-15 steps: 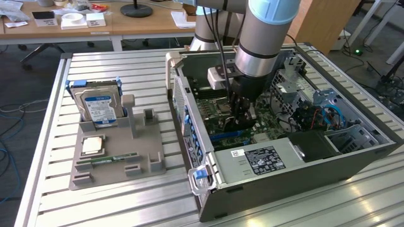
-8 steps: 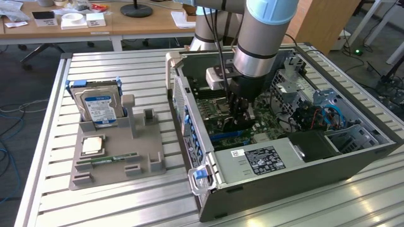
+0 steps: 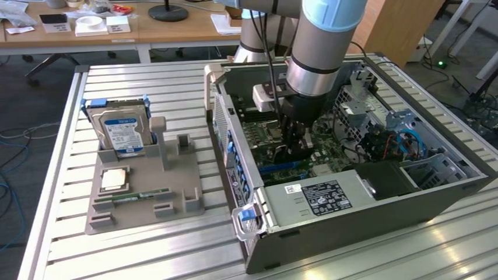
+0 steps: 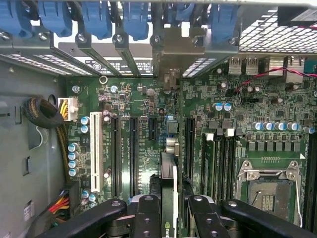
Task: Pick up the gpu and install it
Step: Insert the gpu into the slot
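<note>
Gpu [image 4: 168, 196]: clamped edge-on between narrow-set fingers [image 4: 146, 218] of gripper [image 3: 298, 140], inside open computer case [image 3: 350, 198] on counter [image 3: 155, 256]. Card stands upright above motherboard [image 4: 148, 99], parallel with its long slots [image 4: 133, 148], bracket end toward rear panel [image 4: 74, 54], presumably so connector meets slot squarely. Seating: cannot tell.
</note>
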### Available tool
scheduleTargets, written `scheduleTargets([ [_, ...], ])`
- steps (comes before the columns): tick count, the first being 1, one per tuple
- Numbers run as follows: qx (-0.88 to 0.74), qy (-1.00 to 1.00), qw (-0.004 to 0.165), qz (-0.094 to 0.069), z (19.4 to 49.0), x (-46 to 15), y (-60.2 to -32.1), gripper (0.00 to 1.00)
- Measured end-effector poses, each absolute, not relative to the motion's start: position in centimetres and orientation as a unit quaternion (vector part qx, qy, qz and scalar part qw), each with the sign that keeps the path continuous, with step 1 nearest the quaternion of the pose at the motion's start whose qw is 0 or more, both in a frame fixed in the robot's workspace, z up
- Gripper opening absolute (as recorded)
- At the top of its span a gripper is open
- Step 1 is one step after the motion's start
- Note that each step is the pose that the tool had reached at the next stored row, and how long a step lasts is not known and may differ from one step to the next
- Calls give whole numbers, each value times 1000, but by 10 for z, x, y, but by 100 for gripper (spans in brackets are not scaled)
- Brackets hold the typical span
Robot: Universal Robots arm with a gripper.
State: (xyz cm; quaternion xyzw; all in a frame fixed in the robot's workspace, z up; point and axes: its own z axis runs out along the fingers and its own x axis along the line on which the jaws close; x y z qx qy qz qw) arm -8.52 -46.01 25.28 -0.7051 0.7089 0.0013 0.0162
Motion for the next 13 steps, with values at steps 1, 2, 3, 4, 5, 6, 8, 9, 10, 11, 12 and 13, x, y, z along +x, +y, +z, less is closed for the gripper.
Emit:
scheduleTargets([
  [1,-705,709,16,1,253,-85,-460,26],
  [2,-705,709,16,1,252,-85,-460,26],
  [3,-705,709,16,1,252,-86,-460,26],
  [4,-705,709,16,1,252,-86,-460,26],
  [5,-705,709,16,1,252,-87,-460,26],
  [6,-705,709,16,1,252,-87,-460,26],
  [8,-705,709,16,1,252,-88,-460,26],
  [9,-705,709,16,1,252,-88,-460,26],
  [10,-705,709,16,1,252,-88,-460,26],
  [11,-705,709,16,1,251,-89,-460,26],
  [12,-705,709,16,1,251,-89,-460,26],
  [13,-705,709,16,1,250,-89,-460,26],
])
